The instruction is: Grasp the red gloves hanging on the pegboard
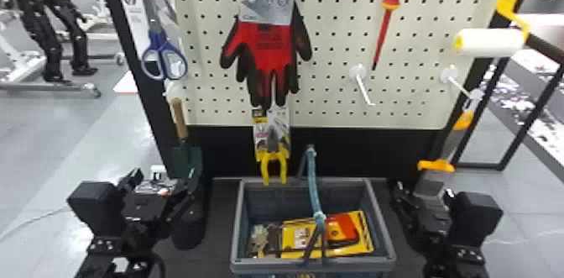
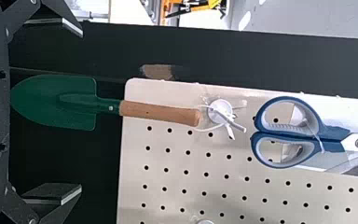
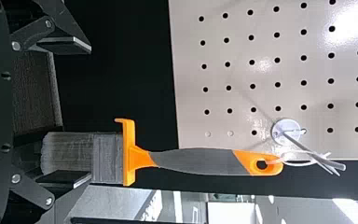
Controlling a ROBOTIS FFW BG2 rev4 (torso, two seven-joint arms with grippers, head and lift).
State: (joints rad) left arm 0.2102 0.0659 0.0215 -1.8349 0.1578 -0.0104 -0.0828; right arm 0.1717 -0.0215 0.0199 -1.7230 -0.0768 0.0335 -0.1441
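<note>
The red gloves (image 1: 267, 50), with black fingers and a grey card header, hang fingers down from a hook at the upper middle of the white pegboard (image 1: 335, 100). My left gripper (image 1: 161, 184) sits low at the left, well below the gloves, facing a green trowel (image 2: 56, 101). Its fingers (image 2: 61, 24) are open with nothing between them. At the lower right my right gripper (image 1: 419, 199) stands open too, its fingers (image 3: 67, 44) on either side of an orange-handled brush (image 3: 135, 161) hanging in front of it.
Blue scissors (image 1: 163, 58) hang left of the gloves and yellow pliers (image 1: 272, 149) just below them. A red screwdriver (image 1: 390, 8), a bare peg (image 1: 361, 80) and a paint roller (image 1: 486, 42) are to the right. A grey basket (image 1: 241, 214) holding yellow packages stands between the arms.
</note>
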